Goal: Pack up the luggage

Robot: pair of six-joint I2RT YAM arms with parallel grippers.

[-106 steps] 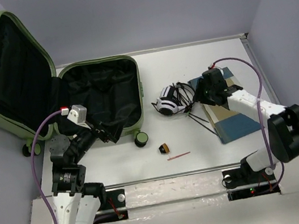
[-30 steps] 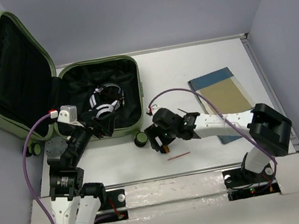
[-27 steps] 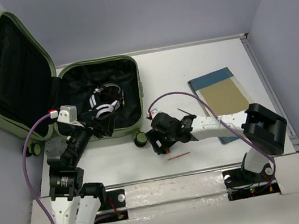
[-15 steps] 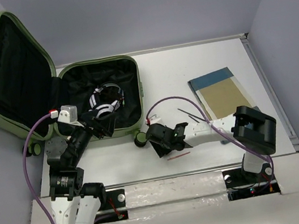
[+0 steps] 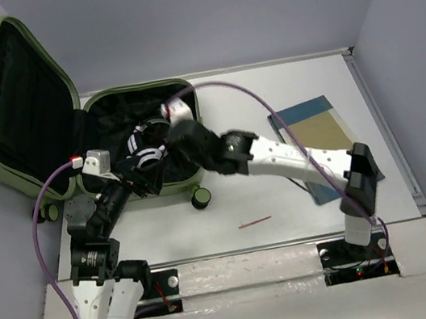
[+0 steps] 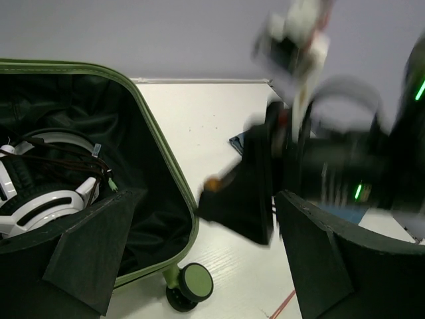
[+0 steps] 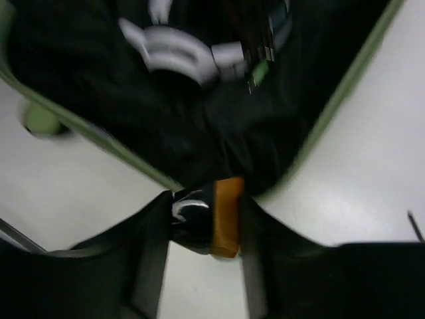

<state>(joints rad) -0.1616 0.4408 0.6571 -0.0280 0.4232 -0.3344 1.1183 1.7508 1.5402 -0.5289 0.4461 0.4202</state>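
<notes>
A white table (image 5: 269, 101) is being used as the support for everything here. The open sage-green luggage (image 5: 132, 89) is being carried on its far left part, with the lower shell lying flat and a caster wheel (image 5: 201, 198) resting on the tabletop at the near corner. A blue-and-tan book (image 5: 312, 118) is being borne flat toward the right side, well apart from the luggage. A thin red stick (image 5: 255, 222) is being held up near the front edge, between the two.

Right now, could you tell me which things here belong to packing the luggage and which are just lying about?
Part of the job: luggage; headphones already inside it; small black-and-orange object held in the right gripper; probably the blue-and-tan book, not yet packed.
Lying about, it seems: thin red stick.
</notes>
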